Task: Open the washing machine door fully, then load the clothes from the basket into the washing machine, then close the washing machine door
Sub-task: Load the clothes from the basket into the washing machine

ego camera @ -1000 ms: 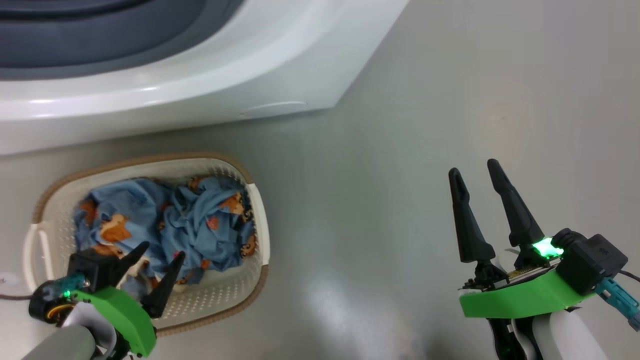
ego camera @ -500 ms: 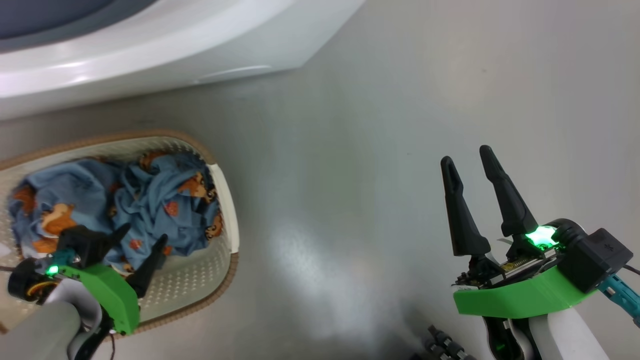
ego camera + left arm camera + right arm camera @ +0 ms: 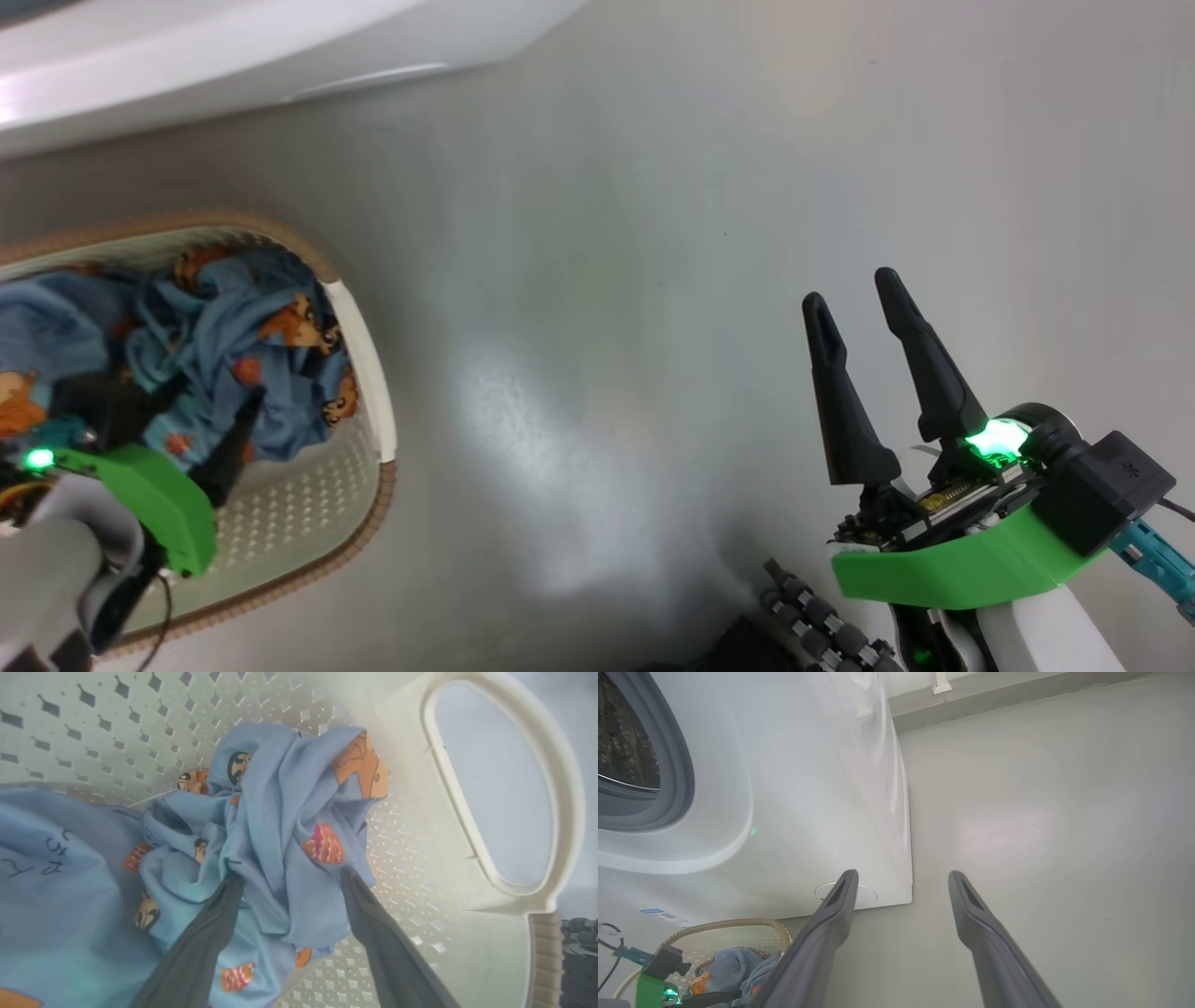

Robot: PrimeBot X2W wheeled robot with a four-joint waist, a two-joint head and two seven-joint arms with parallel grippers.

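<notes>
- The left gripper (image 3: 293, 875) is down inside the basket (image 3: 560, 812), jaws wide, its two fingers straddling a raised fold of the clothes (image 3: 289, 812). Nothing is pinched yet. The wide spread looks meant to take a thick bunch of fabric in one closing.
- The clothes lie crumpled in the basket, a loose blue heap printed with bears, all of it yet to be loaded.
- The right gripper (image 3: 850, 289) hovers over bare floor (image 3: 653, 280), well apart from the basket, jaws wide and empty. It is probably kept clear so the left arm has room to lift.
- The washing machine (image 3: 808, 788) stands just beyond the basket, which makes a short carry for the bundle.
- The left wrist view gives the fingertips pressing into the fabric, and the head view shows them too, in front of the green mount (image 3: 159, 504).
- The right wrist view gives the grey gasket (image 3: 677, 779) and steel drum (image 3: 621, 742) uncovered, so the door seems already open. The head view has the machine's lower white edge.
</notes>
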